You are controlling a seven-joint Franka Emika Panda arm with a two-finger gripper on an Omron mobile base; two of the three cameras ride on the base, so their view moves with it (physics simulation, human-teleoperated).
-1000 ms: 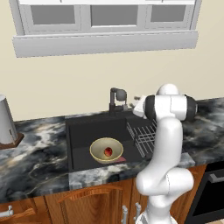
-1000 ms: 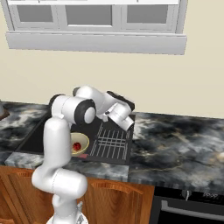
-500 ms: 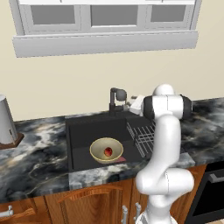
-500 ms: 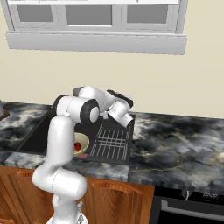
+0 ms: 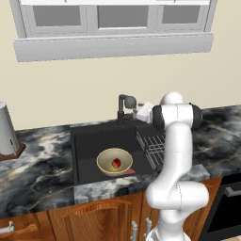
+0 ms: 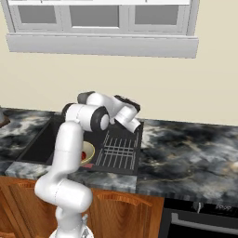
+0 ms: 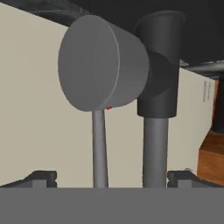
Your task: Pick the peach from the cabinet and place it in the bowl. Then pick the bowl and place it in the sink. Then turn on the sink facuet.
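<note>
A dark marbled counter (image 5: 37, 164) runs along the wall above wooden cupboards (image 5: 94, 219), with a black sink (image 5: 89, 141) sunk into its middle. The bowl (image 5: 114, 161) sits on the sink floor near the front edge — the peach (image 5: 116, 163) inside it. A wire rack (image 5: 153, 148) fills the sink's right side. The faucet (image 5: 124, 107) stands at the back edge; a grey canister (image 5: 6, 129) rests at the counter's left end.

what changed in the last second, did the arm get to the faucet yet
The gripper has moved left toward the sink faucet and is now right beside its head; in the hand view the faucet sits between the open fingers, not clamped. The bowl with the peach stayed in the sink.
</note>
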